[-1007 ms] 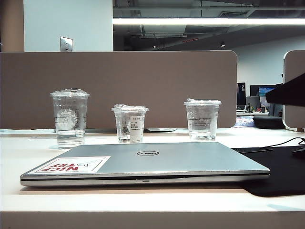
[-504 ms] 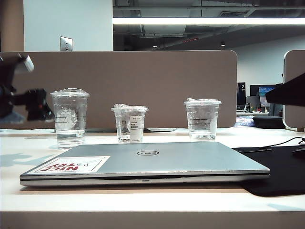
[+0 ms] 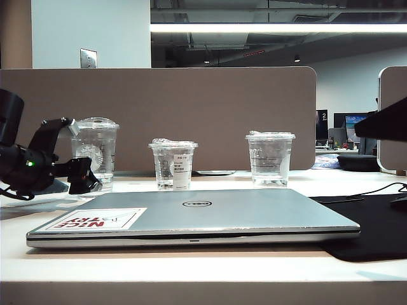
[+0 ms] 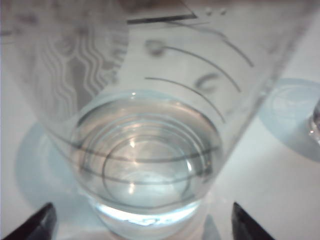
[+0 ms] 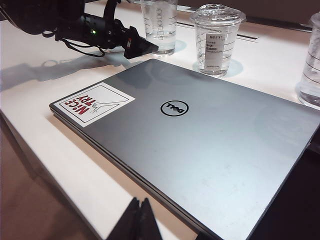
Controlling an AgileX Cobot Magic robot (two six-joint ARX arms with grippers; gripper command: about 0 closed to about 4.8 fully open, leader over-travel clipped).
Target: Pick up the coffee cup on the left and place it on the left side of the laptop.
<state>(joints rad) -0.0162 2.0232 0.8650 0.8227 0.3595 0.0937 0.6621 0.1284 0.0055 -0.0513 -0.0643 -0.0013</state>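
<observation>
The coffee cup, tall and clear with a domed lid and a pale round logo, stands on the white desk behind the laptop's left corner; it holds some water. My left gripper is level at its left side, open. In the left wrist view the cup fills the frame, and the two dark fingertips stand wide apart on either side of its base without touching it. The silver Dell laptop lies closed, with the NICE TRY sticker. My right gripper hangs shut above desk height, to the right of the laptop.
A short clear cup with a white label and a flat-lidded clear cup stand behind the laptop. A black mat with a cable lies to the right. A brown partition backs the desk.
My left arm has come in from the left and dropped to cup height beside the coffee cup, jaws spread wide. The right gripper, cups and laptop have not moved.
</observation>
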